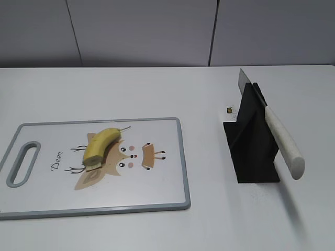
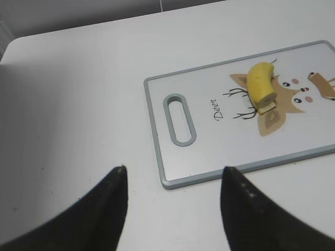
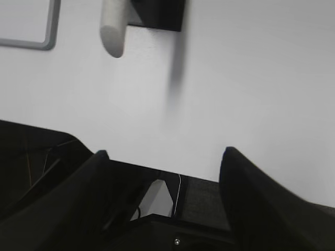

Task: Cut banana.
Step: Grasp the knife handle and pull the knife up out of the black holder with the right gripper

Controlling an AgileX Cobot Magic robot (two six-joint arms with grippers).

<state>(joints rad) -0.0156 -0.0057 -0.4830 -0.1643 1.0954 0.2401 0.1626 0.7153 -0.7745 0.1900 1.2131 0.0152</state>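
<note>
The banana [image 1: 100, 146], short, curved and yellow, lies on the white cutting board [image 1: 157, 183], its cut face toward the front; it also shows in the left wrist view [image 2: 260, 85]. A knife [image 1: 282, 141] with a pale handle rests in a black stand [image 1: 251, 151] at the right; its handle end shows in the right wrist view [image 3: 112, 31]. My left gripper [image 2: 174, 170] is open and empty over the table, just off the board's near corner. My right gripper [image 3: 165, 152] is open and empty at the table's near edge, apart from the knife. Neither gripper shows in the exterior view.
The board [image 2: 209, 157] has a grey rim, a handle slot [image 2: 179, 119] and a tan deer print. A small brownish object [image 1: 229, 110] lies behind the stand. Grey wall panels stand behind the table. Dark robot structure fills the bottom of the right wrist view.
</note>
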